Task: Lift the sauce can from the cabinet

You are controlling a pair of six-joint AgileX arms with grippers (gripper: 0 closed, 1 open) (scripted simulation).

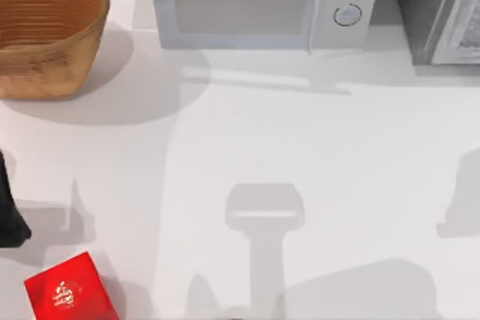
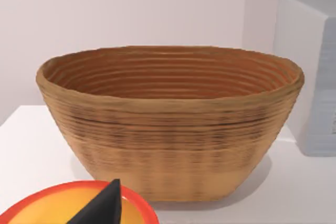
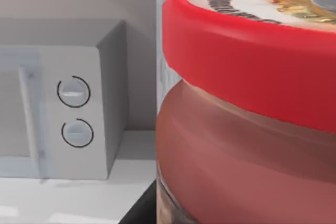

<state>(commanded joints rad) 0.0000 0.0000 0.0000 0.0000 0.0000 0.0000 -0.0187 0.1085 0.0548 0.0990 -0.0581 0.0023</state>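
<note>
Sauce can (image 3: 247,108) by cabinet

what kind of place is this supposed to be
Probably a rendered kitchen counter set up for a robot: a white table carries a white microwave with two round knobs, a woven basket and a dark grey cabinet, with a red-lidded sauce can close to the right wrist camera.

Simulated kitchen counter: microwave (image 1: 262,1), basket (image 1: 46,31).

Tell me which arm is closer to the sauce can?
Right. Its wrist camera is against the sauce can by the cabinet; the left arm sits far left, facing the basket.
</note>
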